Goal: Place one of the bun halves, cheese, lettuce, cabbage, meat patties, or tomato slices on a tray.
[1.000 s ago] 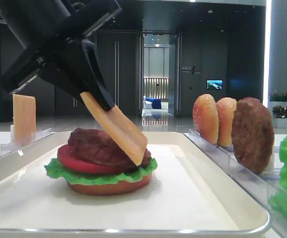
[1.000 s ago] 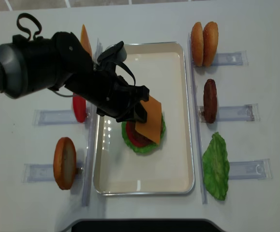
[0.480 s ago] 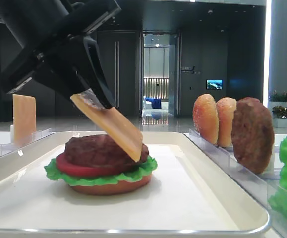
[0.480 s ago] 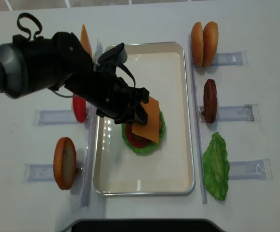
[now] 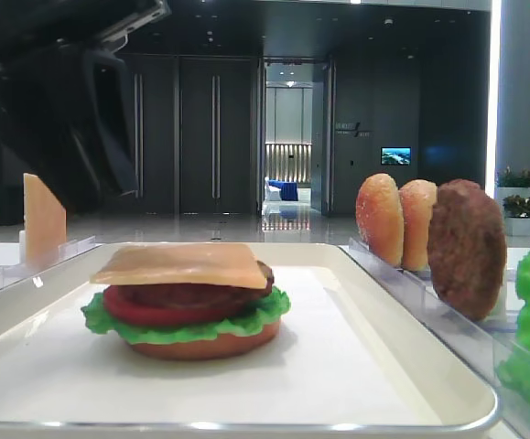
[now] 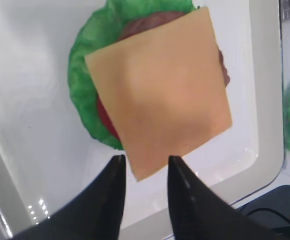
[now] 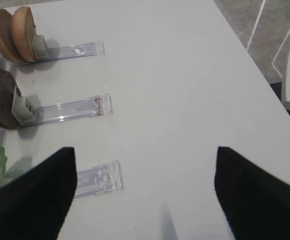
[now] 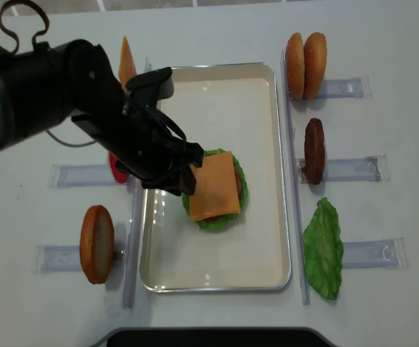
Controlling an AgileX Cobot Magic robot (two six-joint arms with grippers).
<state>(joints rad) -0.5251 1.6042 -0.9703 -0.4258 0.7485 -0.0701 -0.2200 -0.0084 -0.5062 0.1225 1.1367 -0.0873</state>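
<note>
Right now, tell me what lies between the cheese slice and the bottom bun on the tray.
In the low exterior view, under the cheese: the meat patty, then a tomato slice, then lettuce, then the bottom bun.

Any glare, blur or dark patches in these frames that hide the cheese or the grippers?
Low exterior view: left gripper is a dark shape against a dim background; cheese is sharp. Left wrist view: cheese slightly soft, glare streaks on the tray. Right wrist view: right gripper fingers are featureless black. Overhead view: evenly lit.

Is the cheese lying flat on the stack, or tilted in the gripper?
Flat: the cheese rests level on the patty; the left gripper fingers stand apart, clear of it.
</note>
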